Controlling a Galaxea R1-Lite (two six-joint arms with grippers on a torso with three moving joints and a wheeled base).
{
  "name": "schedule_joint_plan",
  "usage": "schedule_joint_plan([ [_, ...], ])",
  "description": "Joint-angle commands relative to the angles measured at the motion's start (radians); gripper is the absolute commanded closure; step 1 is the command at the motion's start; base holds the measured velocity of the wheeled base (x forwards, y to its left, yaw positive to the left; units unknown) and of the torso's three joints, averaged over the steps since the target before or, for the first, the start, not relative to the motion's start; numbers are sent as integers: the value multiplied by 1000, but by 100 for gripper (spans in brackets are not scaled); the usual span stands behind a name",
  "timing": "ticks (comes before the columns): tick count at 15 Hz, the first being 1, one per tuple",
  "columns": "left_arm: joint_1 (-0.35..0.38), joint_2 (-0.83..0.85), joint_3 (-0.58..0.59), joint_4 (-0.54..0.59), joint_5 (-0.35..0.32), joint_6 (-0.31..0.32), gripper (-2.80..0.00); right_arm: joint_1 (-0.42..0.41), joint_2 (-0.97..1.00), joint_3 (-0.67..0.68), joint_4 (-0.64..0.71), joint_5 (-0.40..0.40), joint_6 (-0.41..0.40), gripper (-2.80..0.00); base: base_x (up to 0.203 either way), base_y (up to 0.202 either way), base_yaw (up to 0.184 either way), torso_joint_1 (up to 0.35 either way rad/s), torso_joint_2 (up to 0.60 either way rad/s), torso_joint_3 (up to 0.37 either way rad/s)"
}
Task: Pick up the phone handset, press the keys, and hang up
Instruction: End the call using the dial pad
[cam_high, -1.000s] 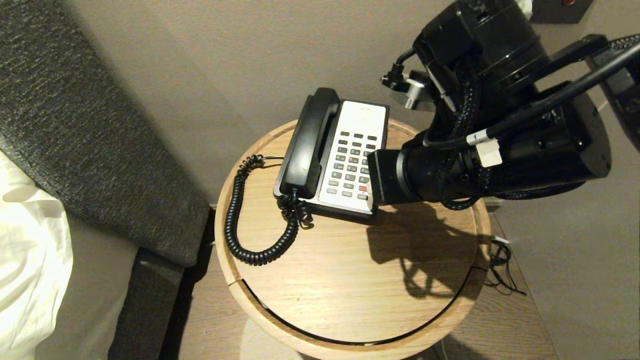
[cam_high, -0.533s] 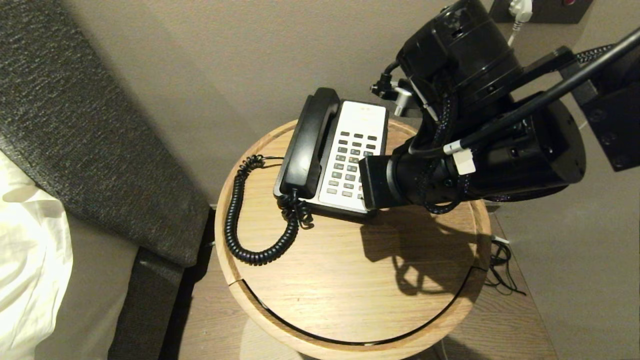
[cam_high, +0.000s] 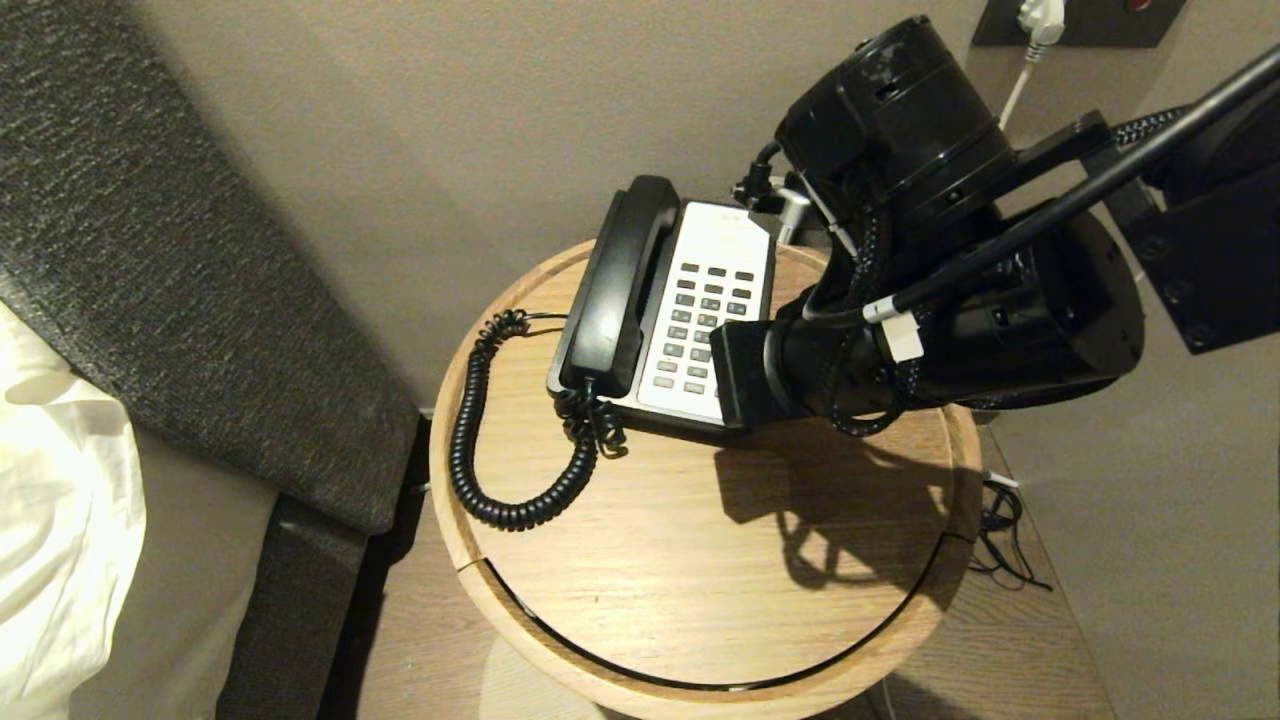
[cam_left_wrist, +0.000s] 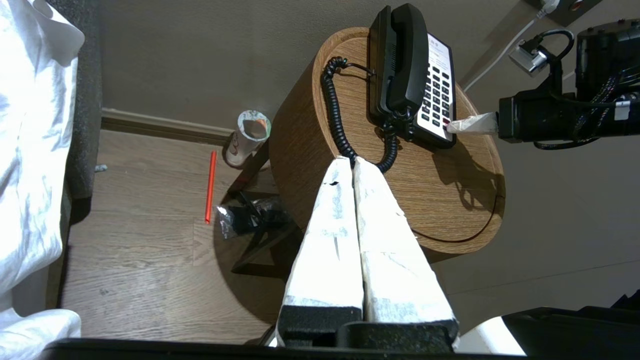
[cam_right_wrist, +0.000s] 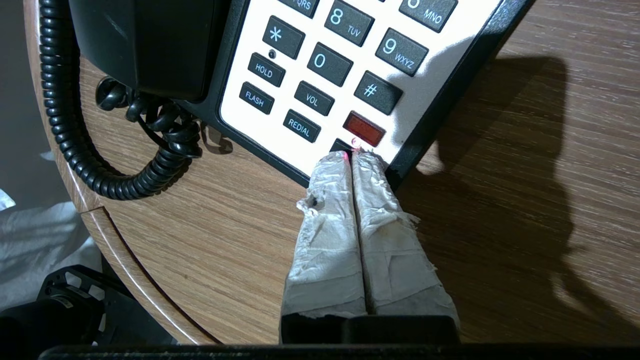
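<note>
- Right gripper (cam_right_wrist: 352, 156) has its taped fingers pressed together, holding nothing; the tips sit on the bottom row of the keys (cam_right_wrist: 327, 65), on a dark key just below the red button (cam_right_wrist: 364, 129).
- Its arm reaches steeply down over the round wooden table (cam_high: 700, 560), the wrist covering the keypad's corner in the head view.
- Beyond the tips, across the keypad, the phone handset (cam_high: 615, 285) lies in its cradle with the coiled cord (cam_high: 480, 430) looping beside it.
- Left gripper (cam_left_wrist: 353, 165) hangs shut and empty, well apart from the phone.
- Compared with a second ago, the right wrist has come lower over the keys, now hiding the red button.
</note>
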Motion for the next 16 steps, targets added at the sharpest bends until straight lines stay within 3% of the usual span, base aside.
schedule_joint_plan([
  [1, 0, 3, -1, 3, 2, -17, 0, 0, 6, 1, 4, -2, 3, 0, 0, 0, 0, 0, 0, 0],
  [16, 0, 3, 0, 7, 2, -34, 0, 2, -54, 11, 9, 0, 3, 0, 0, 0, 0, 0, 0, 0],
])
